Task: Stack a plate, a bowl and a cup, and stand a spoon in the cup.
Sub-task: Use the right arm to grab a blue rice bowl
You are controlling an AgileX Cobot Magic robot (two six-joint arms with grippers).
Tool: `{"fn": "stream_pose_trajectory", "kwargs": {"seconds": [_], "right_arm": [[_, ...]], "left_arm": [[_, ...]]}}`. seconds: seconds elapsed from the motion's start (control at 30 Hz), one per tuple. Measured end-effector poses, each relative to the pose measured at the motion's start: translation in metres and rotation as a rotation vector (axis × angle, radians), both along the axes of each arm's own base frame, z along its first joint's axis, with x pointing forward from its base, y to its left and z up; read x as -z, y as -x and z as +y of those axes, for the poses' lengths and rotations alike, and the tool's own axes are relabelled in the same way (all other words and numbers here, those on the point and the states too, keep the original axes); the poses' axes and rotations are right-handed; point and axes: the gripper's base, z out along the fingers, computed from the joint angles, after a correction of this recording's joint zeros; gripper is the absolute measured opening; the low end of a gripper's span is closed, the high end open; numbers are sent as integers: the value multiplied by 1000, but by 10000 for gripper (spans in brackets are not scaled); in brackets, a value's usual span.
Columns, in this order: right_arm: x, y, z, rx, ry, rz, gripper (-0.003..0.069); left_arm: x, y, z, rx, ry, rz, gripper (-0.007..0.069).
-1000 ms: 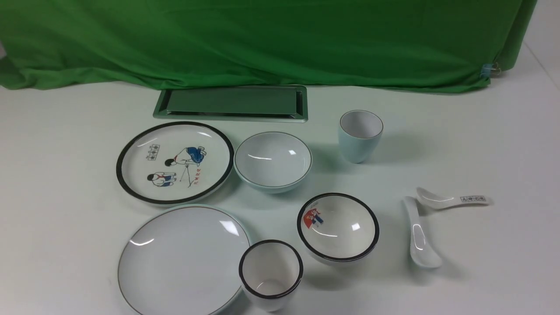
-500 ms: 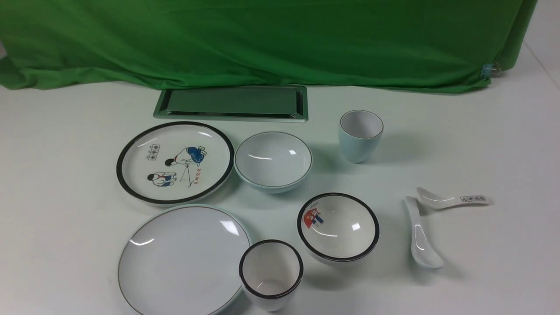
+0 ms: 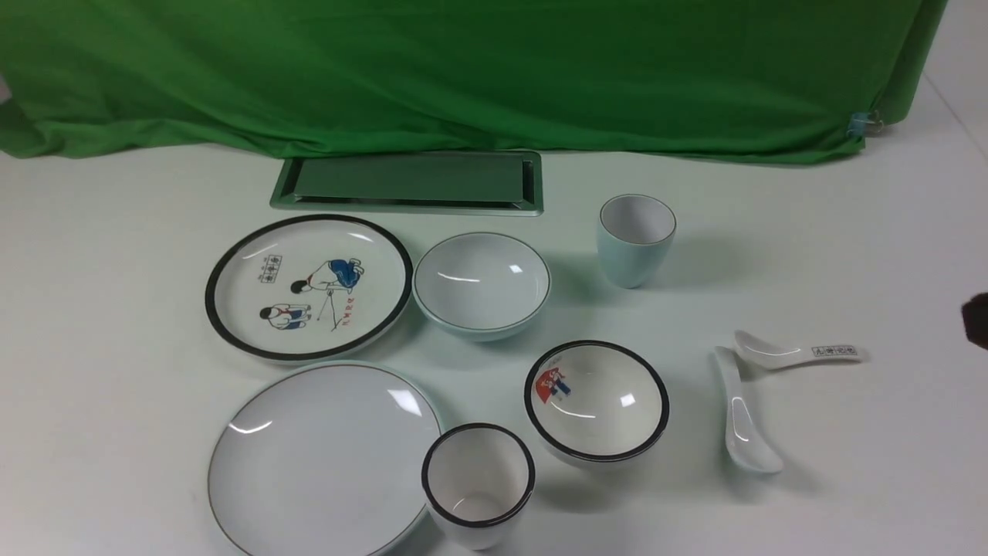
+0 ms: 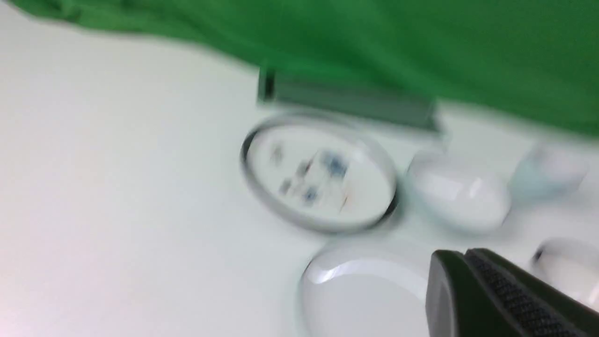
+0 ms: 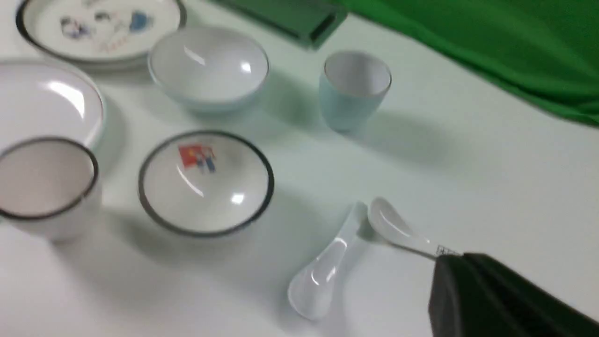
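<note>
Crockery lies spread over a white table (image 3: 849, 255) in front of a green cloth (image 3: 463, 69), with nothing stacked yet. The plate (image 3: 309, 455) sits nearest the robot on its left side, bare and flat. Behind it lies a black-rimmed plate with cartoon figures (image 3: 309, 287), and just to the right of that stands the bowl (image 3: 482, 282), upright, with their rims very close. The cup (image 3: 635, 239) stands upright farther right and farther back, apart from everything else. A black-rimmed cup (image 3: 478, 483) stands at the plate's right edge, though it is unclear whether they touch, and a black-rimmed bowl with a red-blue figure (image 3: 596, 401) sits just to its right.

The spoon (image 3: 741, 417) lies on the table on the robot's right, scoop toward the robot and handle pointing away. Its handle tip meets the scoop of a spoon with a printed handle (image 3: 795, 354), which lies crosswise.

Only a dark tip of the right gripper (image 3: 976, 320) shows at the front view's right edge, beyond the printed handle and apart from it. In its wrist view the fingers are pressed together on nothing. The left gripper (image 4: 461, 276) appears only in its own blurred wrist view, near the plate, its two fingers lying together with no gap and nothing between them. A flat metal tray (image 3: 407, 182) lies by the cloth.
</note>
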Motion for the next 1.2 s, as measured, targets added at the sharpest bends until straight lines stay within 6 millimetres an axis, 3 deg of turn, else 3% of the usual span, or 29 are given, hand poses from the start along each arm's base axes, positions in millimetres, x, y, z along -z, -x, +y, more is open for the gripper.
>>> {"fn": "stream_pose_trajectory", "kwargs": {"seconds": [0.13, 0.2, 0.27, 0.3, 0.43, 0.47, 0.57, 0.6, 0.7, 0.83, 0.9, 0.93, 1.03, 1.2], "right_arm": [[-15, -46, 20, -64, 167, 158, 17], [-15, -69, 30, -81, 214, 222, 19], [-12, -92, 40, -87, 243, 285, 20], [-14, -92, 40, -87, 239, 281, 20], [-4, -145, 73, -127, 190, 387, 36], [-3, -147, 75, -129, 185, 390, 37], [10, -187, 100, -153, 132, 438, 98], [8, -187, 101, -154, 127, 431, 98], [29, -223, 125, -173, 136, 457, 256], [48, -251, 153, -201, 144, 468, 433], [59, -264, 165, -208, 142, 472, 482], [59, -264, 165, -208, 142, 472, 482], [82, -285, 178, -190, 140, 487, 504], [114, -299, 188, -182, 155, 520, 508]], "left_arm": [[-4, -34, -15, 144, -284, 341, -29], [1, -50, -23, 197, -340, 422, -29], [11, -68, -34, 264, -365, 486, -29], [12, -70, -35, 269, -370, 489, -29], [35, -108, -65, 399, -292, 517, -29], [38, -110, -67, 405, -280, 524, -29], [52, -129, -82, 454, -228, 525, -29], [52, -130, -83, 456, -227, 525, -29], [63, -142, -88, 468, -224, 529, -29], [70, -158, -79, 427, -182, 539, -29], [74, -168, -65, 379, -140, 554, -29], [75, -169, -63, 375, -135, 555, -29], [77, -182, -33, 297, -64, 546, -29], [76, -185, -21, 279, -46, 526, -29]]}}
